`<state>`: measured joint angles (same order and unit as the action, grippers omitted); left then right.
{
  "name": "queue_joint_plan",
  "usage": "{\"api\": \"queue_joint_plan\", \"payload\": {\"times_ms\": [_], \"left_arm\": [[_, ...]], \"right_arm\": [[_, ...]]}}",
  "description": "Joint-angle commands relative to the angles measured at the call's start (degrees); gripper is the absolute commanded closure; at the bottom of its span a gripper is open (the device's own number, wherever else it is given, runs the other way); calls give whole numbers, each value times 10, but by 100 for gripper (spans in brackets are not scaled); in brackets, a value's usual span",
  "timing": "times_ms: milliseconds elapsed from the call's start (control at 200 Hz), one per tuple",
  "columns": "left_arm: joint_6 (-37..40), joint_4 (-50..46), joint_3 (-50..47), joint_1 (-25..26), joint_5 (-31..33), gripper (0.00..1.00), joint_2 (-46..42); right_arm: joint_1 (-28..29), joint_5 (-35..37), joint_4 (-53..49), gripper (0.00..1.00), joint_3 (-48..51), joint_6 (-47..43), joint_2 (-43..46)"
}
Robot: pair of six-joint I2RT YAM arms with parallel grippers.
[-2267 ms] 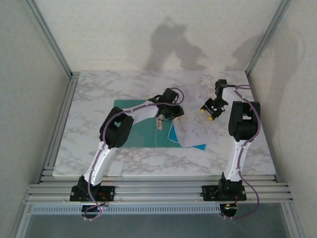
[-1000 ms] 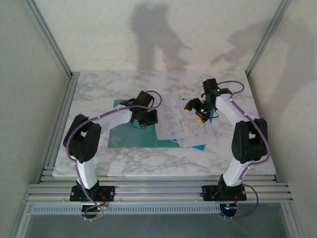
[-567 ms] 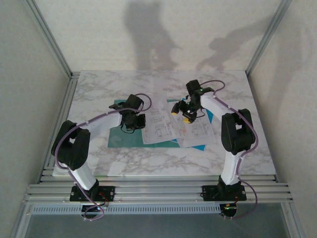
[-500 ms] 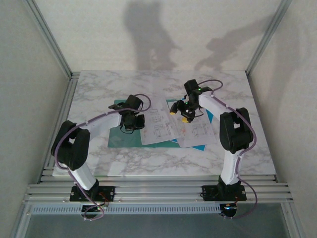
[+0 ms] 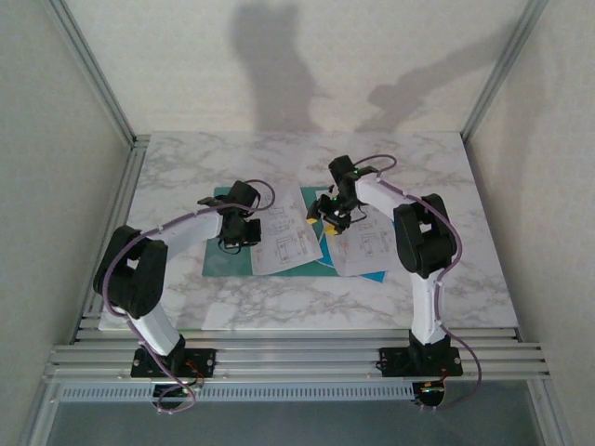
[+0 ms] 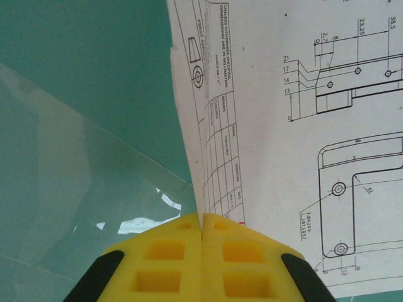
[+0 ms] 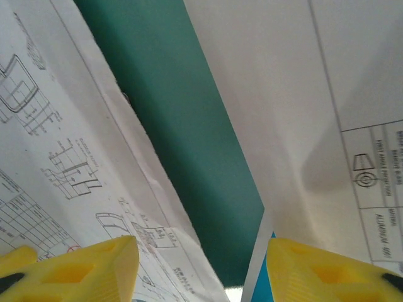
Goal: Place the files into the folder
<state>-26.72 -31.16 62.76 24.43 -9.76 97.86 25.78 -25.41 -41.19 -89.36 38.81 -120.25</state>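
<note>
The left pincer (image 6: 201, 221) is closed, its two yellow fingers (image 6: 157, 264) pressed flat together. The left edge of one printed sheet runs straight down into the seam between them, but I cannot tell whether the paper is actually pinched there. Just left of that edge lies the teal folder (image 6: 94, 69), with a clear film (image 6: 56, 189) lying over its near part.

The right pincer (image 7: 200, 244) is open, its yellow fingers (image 7: 82, 270) wide apart and holding nothing. Beneath the gap a strip of teal shows between two sheets, one on each side.

From above, the left pincer (image 5: 233, 231) sits low over the left part of the folder (image 5: 226, 261), at the left edge of a sheet. The right pincer (image 5: 331, 215) hovers over the paper toward the folder's far middle. The files (image 5: 284, 243) lie spread on top of the folder in two overlapping groups, one near the middle and one to the right, the right-hand sheets reaching past its far edge. The folder lies flat on the marble tabletop (image 5: 167, 177), roughly centred between the two arms.
</note>
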Motion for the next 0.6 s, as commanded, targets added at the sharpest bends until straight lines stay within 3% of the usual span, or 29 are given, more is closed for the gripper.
{"api": "queue_joint_plan", "payload": {"times_ms": [0, 596], "left_arm": [[11, -3, -9, -5, 10, 100, -2], [8, 8, -12, -5, 2, 100, 6]], "right_arm": [[11, -20, 5, 45, -14, 5, -9], [29, -69, 20, 49, -24, 15, -24]]}}
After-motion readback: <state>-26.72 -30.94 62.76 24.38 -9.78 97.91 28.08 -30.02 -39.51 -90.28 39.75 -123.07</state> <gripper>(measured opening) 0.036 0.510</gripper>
